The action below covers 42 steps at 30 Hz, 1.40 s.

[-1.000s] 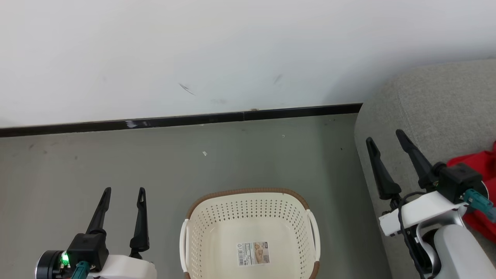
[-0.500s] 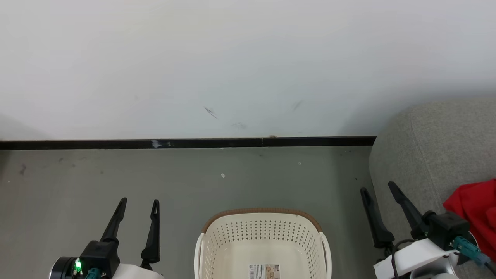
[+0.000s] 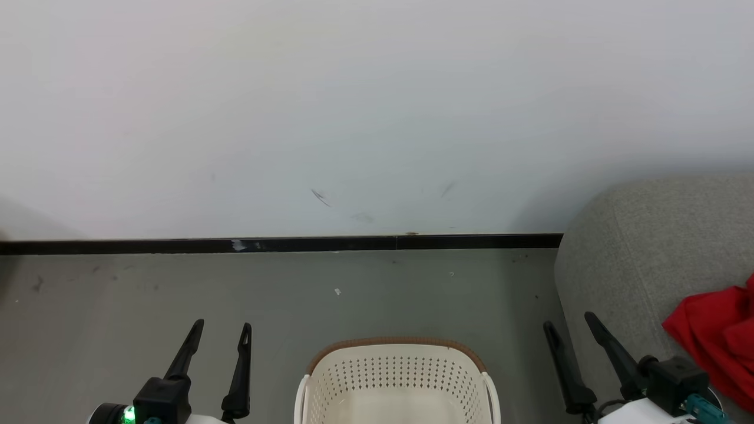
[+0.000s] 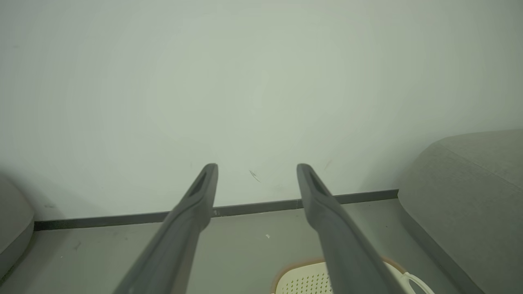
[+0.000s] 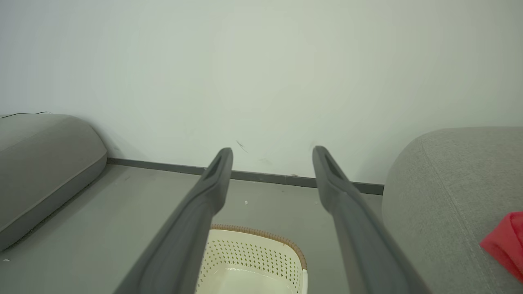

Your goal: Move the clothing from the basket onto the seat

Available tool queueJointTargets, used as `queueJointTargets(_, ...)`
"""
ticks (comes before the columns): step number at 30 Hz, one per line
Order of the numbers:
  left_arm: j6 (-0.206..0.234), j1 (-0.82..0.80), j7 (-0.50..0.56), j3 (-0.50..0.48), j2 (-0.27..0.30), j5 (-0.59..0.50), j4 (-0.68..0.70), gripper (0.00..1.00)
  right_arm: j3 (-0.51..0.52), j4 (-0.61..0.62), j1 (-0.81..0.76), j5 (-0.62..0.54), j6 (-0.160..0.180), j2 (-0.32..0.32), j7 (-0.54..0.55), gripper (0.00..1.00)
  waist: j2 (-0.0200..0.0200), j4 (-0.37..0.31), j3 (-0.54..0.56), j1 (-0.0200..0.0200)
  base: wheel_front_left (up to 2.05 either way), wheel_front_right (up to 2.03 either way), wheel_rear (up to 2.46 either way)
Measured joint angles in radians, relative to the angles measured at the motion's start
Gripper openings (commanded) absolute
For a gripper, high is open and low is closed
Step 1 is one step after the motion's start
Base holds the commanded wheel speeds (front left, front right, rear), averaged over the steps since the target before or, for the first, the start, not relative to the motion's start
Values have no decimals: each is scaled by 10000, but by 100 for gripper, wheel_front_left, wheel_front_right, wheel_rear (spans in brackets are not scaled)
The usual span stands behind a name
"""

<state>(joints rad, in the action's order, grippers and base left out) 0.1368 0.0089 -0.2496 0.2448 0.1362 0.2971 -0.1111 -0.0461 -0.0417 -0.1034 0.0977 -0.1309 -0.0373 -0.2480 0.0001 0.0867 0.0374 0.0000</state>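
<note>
Found left claw (image 3: 222, 325) released, the two dark fingers apart with nothing between them, tips pointing ahead. Confirmed by left wrist view: left claw (image 4: 256, 167) spread wide over bare floor. Found right claw (image 3: 568, 320) likewise released and grasping nothing, fingers leaning slightly leftward. Confirmed by right wrist view: right claw (image 5: 273, 150) showing the same broad gap.

Located basket (image 3: 394, 343) on the floor (image 3: 118, 306) between the two claws, right of the left claw and left of the right claw, touching neither, cut off by the lower edge of head view. Noted brown rim and perforated cream wall. Sighted basket (image 5: 253, 253) below and between the right claw's fingers, with plain cream plastic in the visible part of the interior. Sighted a corner of basket (image 4: 298, 279) under the left claw's right-hand finger.

Located clothing (image 3: 716, 330) just right of the right claw: a red heap lying on the seat (image 3: 636, 247), apart from the fingers. Same clothing (image 5: 504, 243) on seat (image 5: 449, 183) recorded at far right of right wrist view.

Noted a second grey cushion (image 5: 41, 163) well left of both claws.

Farthest ahead of the claws: black baseboard (image 3: 294, 244), then white wall (image 3: 353, 118) bearing faint scuffs.
</note>
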Motion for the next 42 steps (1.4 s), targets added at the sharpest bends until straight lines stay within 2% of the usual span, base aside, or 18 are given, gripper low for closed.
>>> queueJointTargets(16, -79, 76, 0, -130, -10, 0, -79, 100, -121, 382, -416, 353, 0, -2, 0, 100, 0, -259, 323, 0, 0, 0, 0)
queueJointTargets(42, -77, 250, 0, -391, -15, 0, -132, 100, 355, 709, -648, 502, 0, 2, 0, 100, 0, -369, 233, 0, 0, 0, 0)
